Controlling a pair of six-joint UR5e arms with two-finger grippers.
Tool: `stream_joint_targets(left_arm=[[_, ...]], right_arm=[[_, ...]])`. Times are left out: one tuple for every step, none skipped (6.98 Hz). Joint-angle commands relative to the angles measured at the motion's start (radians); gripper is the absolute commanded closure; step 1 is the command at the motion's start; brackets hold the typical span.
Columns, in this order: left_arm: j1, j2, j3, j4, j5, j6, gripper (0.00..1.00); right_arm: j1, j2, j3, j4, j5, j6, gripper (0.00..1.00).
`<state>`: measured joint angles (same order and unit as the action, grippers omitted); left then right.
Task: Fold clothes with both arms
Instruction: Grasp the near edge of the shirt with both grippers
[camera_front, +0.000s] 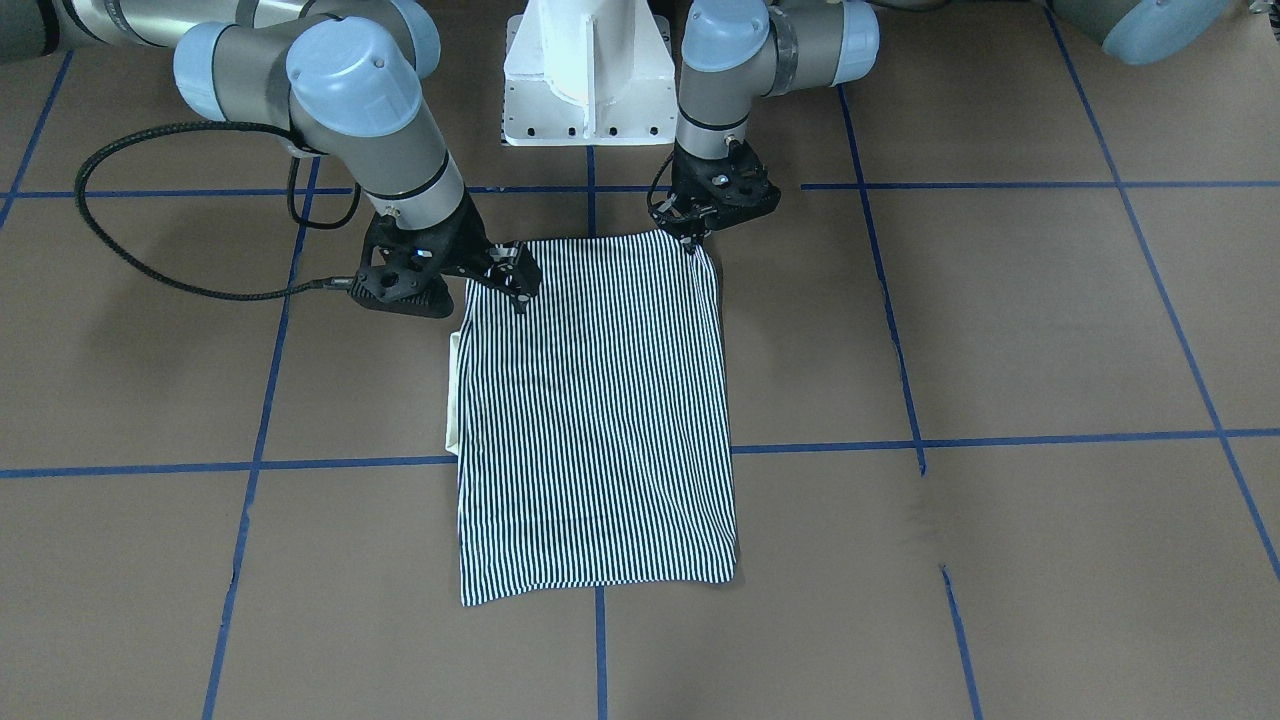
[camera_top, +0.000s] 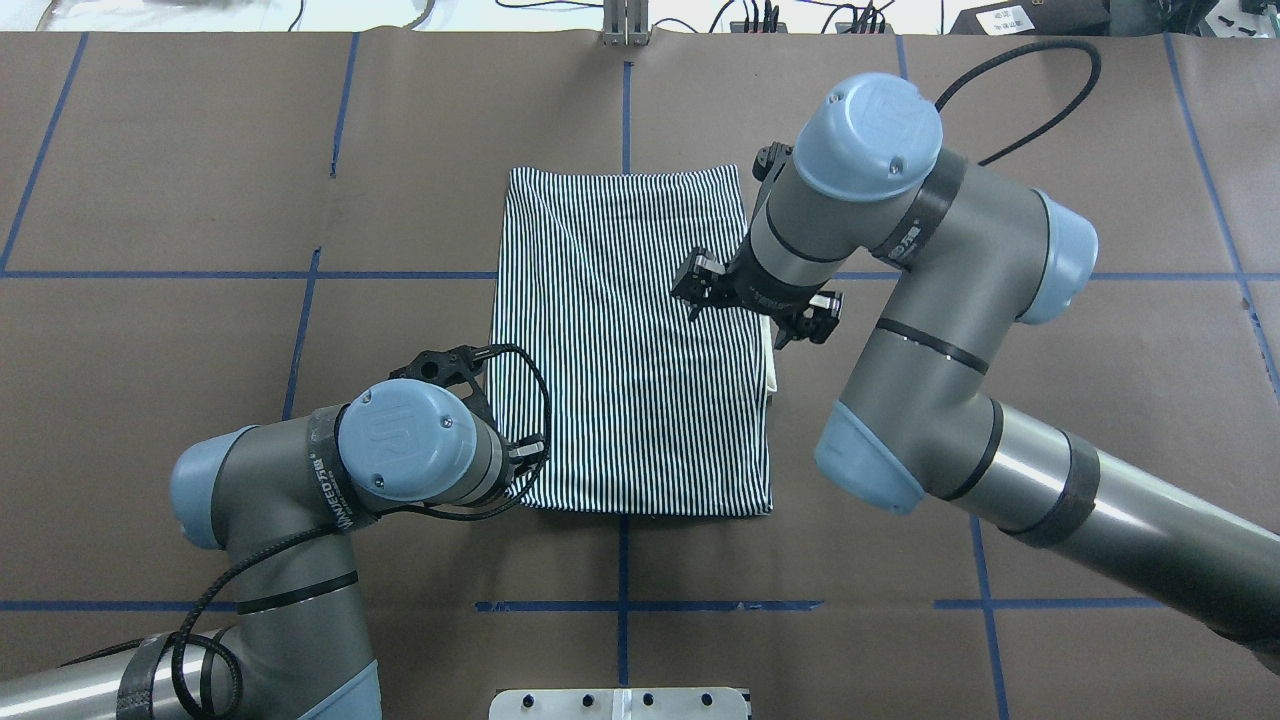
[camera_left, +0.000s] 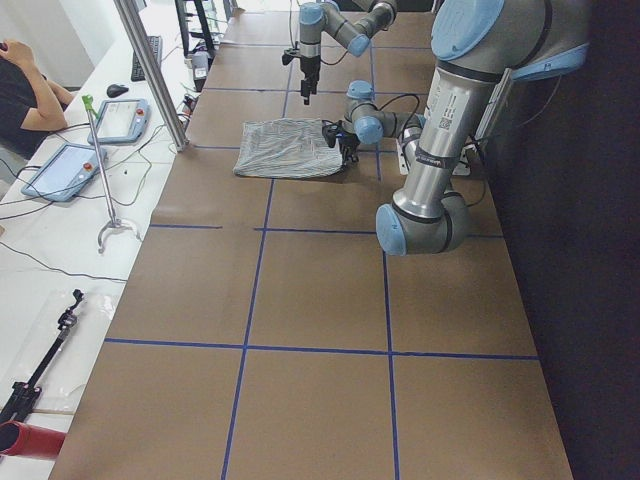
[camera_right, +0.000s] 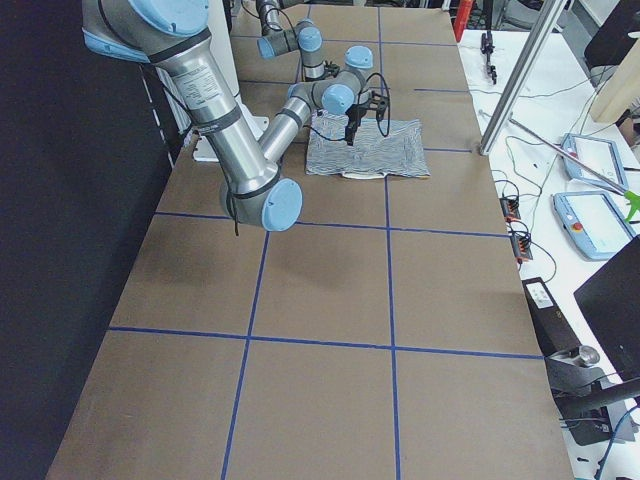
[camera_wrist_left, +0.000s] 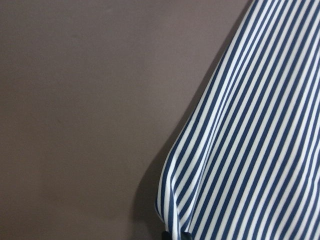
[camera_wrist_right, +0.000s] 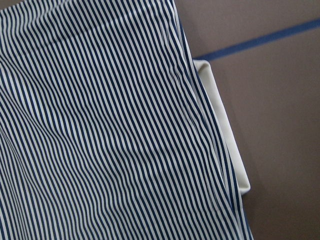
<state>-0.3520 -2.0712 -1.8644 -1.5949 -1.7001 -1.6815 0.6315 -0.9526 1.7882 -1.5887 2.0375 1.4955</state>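
Exterior front-facing view: the shirt (camera_front: 595, 420) lies folded into a striped rectangle in the middle of the table (camera_front: 1000, 330), one short edge toward the robot's base; the collar (camera_front: 453, 392) peeks out from under the long edge on the robot's right; the left gripper (camera_front: 693, 238) is down at the shirt's corner nearest the base on the robot's left, jaws closed on the cloth; the left wrist view shows that corner puckered and raised off the table; the right gripper (camera_front: 515, 282) is tilted above the other corner nearest the base; its jaws are wide open; the right wrist view shows flat stripes with the collar beside them.
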Motion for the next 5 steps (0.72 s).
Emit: stream_joint_targets(left_arm=[[0.001,0.013,-0.016,-0.005,-0.004,0.043,1.00],[0.001,0.016,-0.016,-0.007,-0.004,0.043,1.00],[0.001,0.016,-0.016,-0.008,-0.004,0.043,1.00],[0.002,0.011,-0.016,-0.010,-0.004,0.043,1.00],[0.004,0.007,-0.016,-0.010,-0.004,0.043,1.00]], right_arm=[[-0.154,-0.043,0.080,0.003,-0.102,0.341,0.00],[-0.224,-0.043,0.079,0.000,-0.181,0.485,0.00],[-0.281,-0.038,0.066,-0.005,-0.236,0.591,0.00],[-0.289,-0.029,0.036,-0.008,-0.250,0.633,0.00],[-0.291,-0.025,-0.001,-0.007,-0.256,0.667,0.00]])
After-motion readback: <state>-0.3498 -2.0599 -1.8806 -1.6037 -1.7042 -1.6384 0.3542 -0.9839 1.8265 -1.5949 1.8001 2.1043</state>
